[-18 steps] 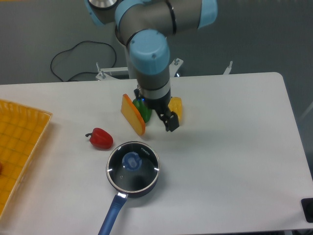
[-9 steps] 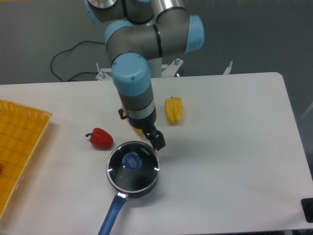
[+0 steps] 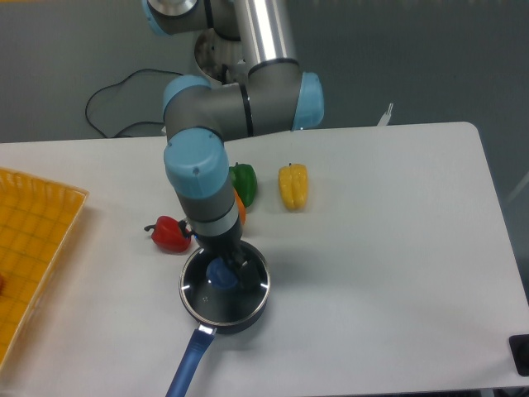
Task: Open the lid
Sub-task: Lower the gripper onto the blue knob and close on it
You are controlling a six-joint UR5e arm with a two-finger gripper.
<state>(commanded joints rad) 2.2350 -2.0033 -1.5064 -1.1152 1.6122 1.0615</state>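
The lid [image 3: 208, 296], a clear glass disc with a silver rim and a blue knob [image 3: 220, 273], rests on the black saucepan [image 3: 240, 318] near the table's front. The pan's blue handle [image 3: 187, 367] points toward the front edge. My gripper [image 3: 234, 263] hangs directly over the lid, its black fingers down at the knob's right side. The fingers are open, not closed on the knob.
A red pepper [image 3: 169, 235] lies just left of the pan. A green pepper [image 3: 244, 181] and a yellow pepper [image 3: 293, 185] sit behind it, with an orange item [image 3: 239, 206] partly hidden by the arm. A yellow tray [image 3: 33, 248] occupies the left edge.
The arm has swung forward and left from behind the peppers, and the gripper has come down over the lid's knob. The lid and pan have not moved.
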